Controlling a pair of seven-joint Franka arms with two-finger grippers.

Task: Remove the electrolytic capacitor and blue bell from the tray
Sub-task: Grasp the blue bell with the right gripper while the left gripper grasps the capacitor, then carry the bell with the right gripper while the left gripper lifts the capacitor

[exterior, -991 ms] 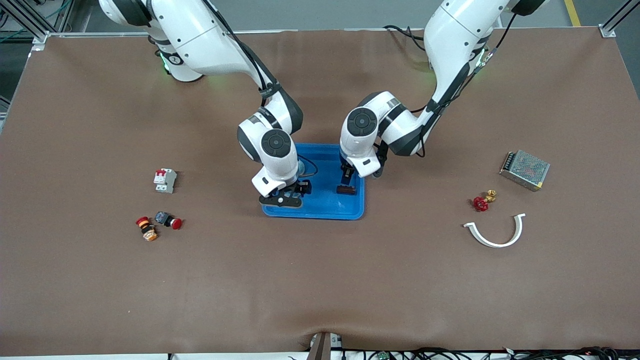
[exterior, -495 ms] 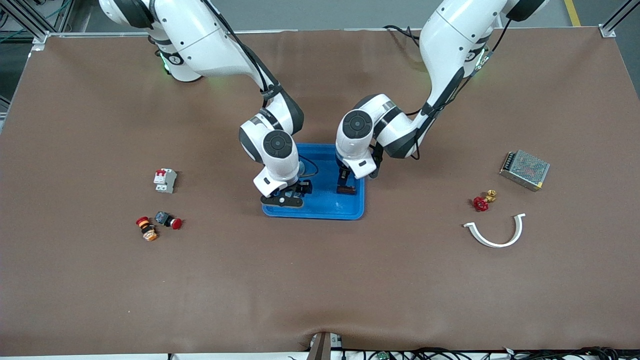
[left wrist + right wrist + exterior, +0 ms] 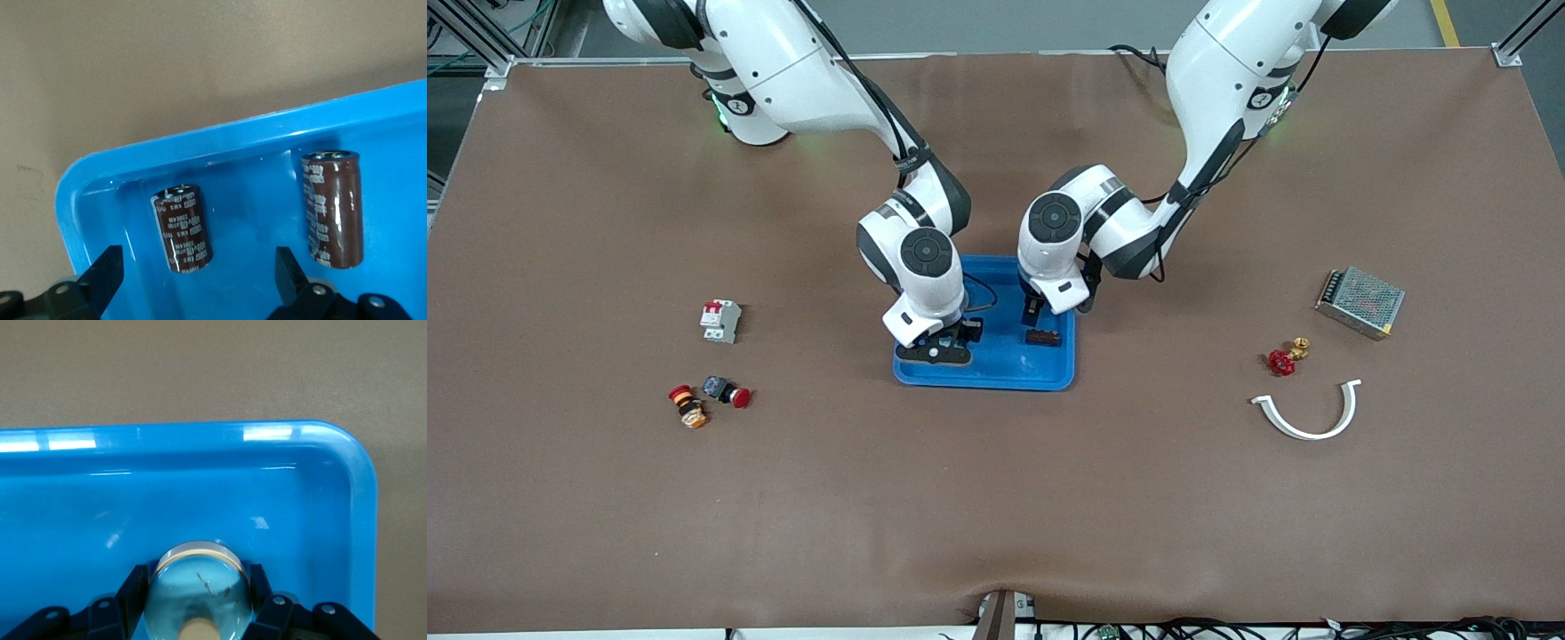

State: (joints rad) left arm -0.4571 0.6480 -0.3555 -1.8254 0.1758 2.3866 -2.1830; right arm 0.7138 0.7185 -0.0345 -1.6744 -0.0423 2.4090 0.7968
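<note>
A blue tray (image 3: 1005, 373) sits mid-table. A brown capacitor (image 3: 1043, 337) lies in it near the rim toward the left arm's end. My left gripper (image 3: 1034, 313) hangs open and empty just above it. In the left wrist view the capacitor (image 3: 183, 229) lies between my open fingers (image 3: 107, 273), and a second brown cylinder of the same look (image 3: 331, 208) shows beside it. My right gripper (image 3: 945, 340) is low over the tray's corner toward the right arm's end, closing on the bell (image 3: 934, 354). In the right wrist view the bell's shiny dome (image 3: 200, 583) fills the gap of the right gripper (image 3: 198, 577).
Toward the right arm's end lie a white breaker (image 3: 720, 320) and two red push buttons (image 3: 727, 391) (image 3: 687, 405). Toward the left arm's end lie a metal power supply (image 3: 1360, 301), a red valve (image 3: 1283, 359) and a white curved clip (image 3: 1309, 414).
My left gripper has stayed open and moved slightly; the capacitor still lies in the tray. My right gripper has come down slightly and is closing on the bell.
</note>
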